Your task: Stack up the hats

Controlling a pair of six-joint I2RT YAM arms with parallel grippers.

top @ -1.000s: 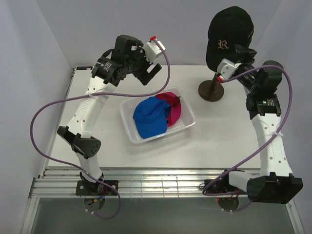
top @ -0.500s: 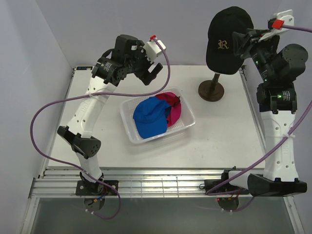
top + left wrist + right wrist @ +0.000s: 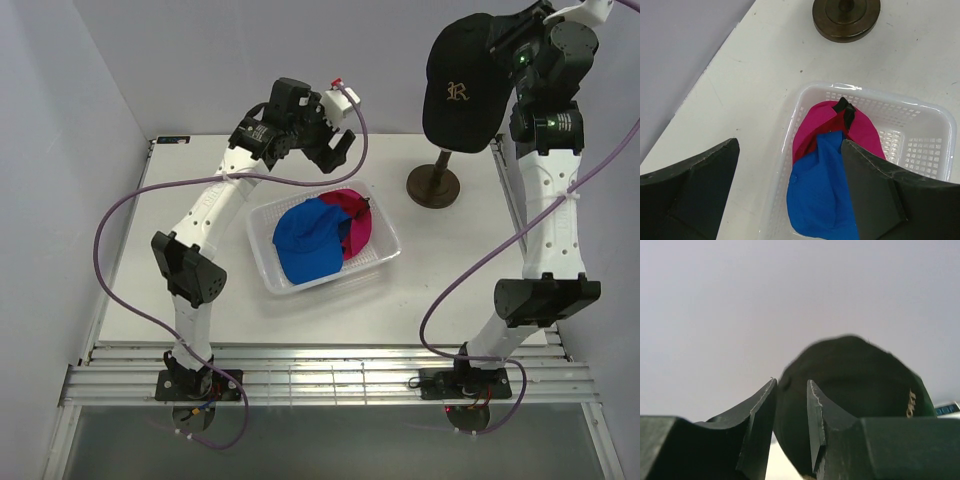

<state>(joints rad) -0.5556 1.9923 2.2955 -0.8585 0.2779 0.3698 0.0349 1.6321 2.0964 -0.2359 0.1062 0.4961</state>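
A black hat with a gold letter sits high on the stand at the back right. My right gripper is raised at its crown. In the right wrist view, that gripper has its jaws drawn close with a narrow gap. The blurred black hat is just beyond the tips. A blue hat lies over a magenta-red hat in the clear tray. My left gripper hangs wide open above the tray's far end. The blue hat and the magenta-red hat show below it.
The stand's round brown base rests on the white table right of the tray, and it is also seen in the left wrist view. The tray's rim is perforated plastic. Walls close in on the left, back and right.
My right arm swung up from under the black hat's brim to its crown while its jaws narrowed. My left arm shifted right toward the tray.
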